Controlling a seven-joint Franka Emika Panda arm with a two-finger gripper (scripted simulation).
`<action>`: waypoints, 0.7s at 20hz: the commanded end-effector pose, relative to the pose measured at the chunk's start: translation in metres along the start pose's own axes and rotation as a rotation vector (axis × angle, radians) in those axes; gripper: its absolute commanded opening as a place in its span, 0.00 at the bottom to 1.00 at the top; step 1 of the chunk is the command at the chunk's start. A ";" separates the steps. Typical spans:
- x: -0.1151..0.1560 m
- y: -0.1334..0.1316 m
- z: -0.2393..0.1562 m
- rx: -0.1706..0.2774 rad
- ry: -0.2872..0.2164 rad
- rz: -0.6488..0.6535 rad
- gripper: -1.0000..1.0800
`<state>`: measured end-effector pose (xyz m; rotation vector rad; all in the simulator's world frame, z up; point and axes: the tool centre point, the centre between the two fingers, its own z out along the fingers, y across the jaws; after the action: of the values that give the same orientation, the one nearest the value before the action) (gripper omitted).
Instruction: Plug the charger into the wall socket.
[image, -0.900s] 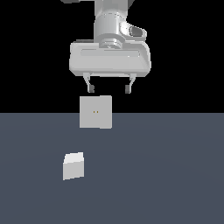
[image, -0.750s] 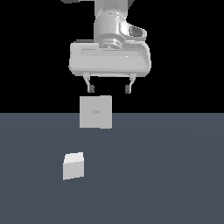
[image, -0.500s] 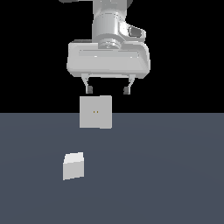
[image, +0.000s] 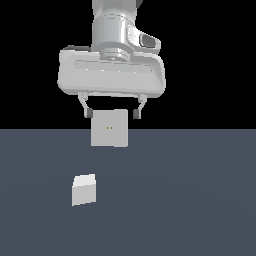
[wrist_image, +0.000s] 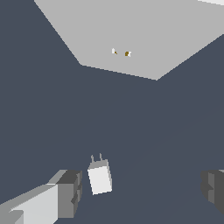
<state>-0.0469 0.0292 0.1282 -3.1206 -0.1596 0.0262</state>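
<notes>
Exterior view: gripper (image: 112, 114), jaws apart, hangs above the wall socket (image: 109, 128); charger (image: 83, 189) lies well apart.

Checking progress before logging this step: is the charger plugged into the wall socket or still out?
Out. The charger lies alone on the floor, apart from the wall socket, whose two holes are empty; the open gripper holds nothing.

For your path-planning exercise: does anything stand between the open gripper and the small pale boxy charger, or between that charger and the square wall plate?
Nothing visible does. The gripper hangs open above bare dark floor; the small pale boxy charger lies alone, apart from the upright pale square socket plate, with only floor between them.
</notes>
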 end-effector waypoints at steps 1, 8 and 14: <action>-0.010 -0.008 0.011 -0.002 0.011 -0.036 0.96; -0.039 -0.028 0.041 -0.008 0.041 -0.137 0.96; -0.054 -0.037 0.059 -0.011 0.058 -0.190 0.96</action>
<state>-0.1016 0.0594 0.0746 -3.0995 -0.4362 -0.0598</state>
